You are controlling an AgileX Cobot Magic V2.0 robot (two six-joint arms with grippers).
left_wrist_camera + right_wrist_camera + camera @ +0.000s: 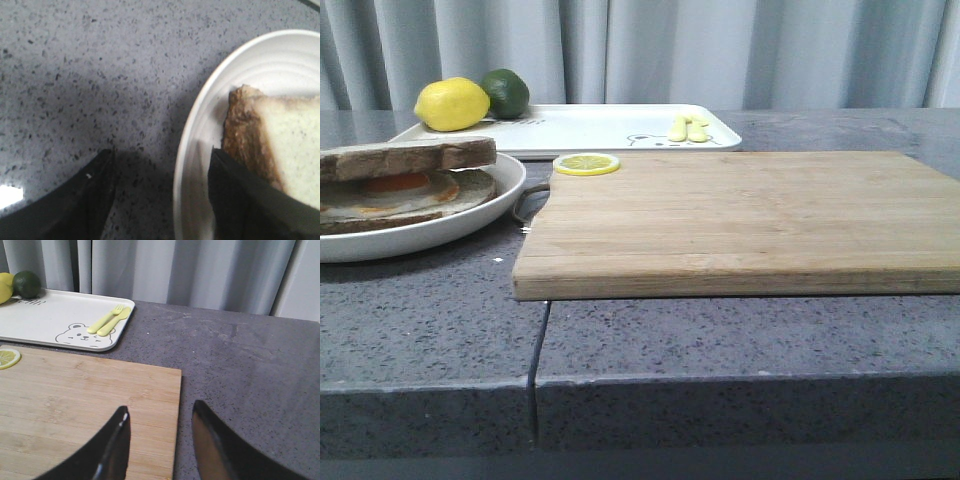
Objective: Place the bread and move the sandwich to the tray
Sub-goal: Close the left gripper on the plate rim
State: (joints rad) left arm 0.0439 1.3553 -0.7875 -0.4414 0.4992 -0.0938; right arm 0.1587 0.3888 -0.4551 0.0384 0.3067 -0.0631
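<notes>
The sandwich (400, 190) lies on its round white plate (470, 215) at the left, fried egg between two slices. The bread (405, 157) rests on top of the egg; its pale crumb and brown crust (280, 135) also show in the left wrist view. My left gripper (162, 152) is open and straddles the plate rim (200, 125), one finger over the plate beside the bread, the other over the counter. The white tray (610, 125) with its bear drawing (77, 333) lies at the back. My right gripper (160, 407) is open and holds nothing, above the wooden board's edge. Neither gripper shows in the front view.
A wooden board (740, 215) fills the middle, with a lemon slice (586, 164) at its far left corner. On the tray are a lemon (452, 104), an avocado (506, 92) and yellow cutlery (688, 128). Grey curtains hang behind the speckled counter.
</notes>
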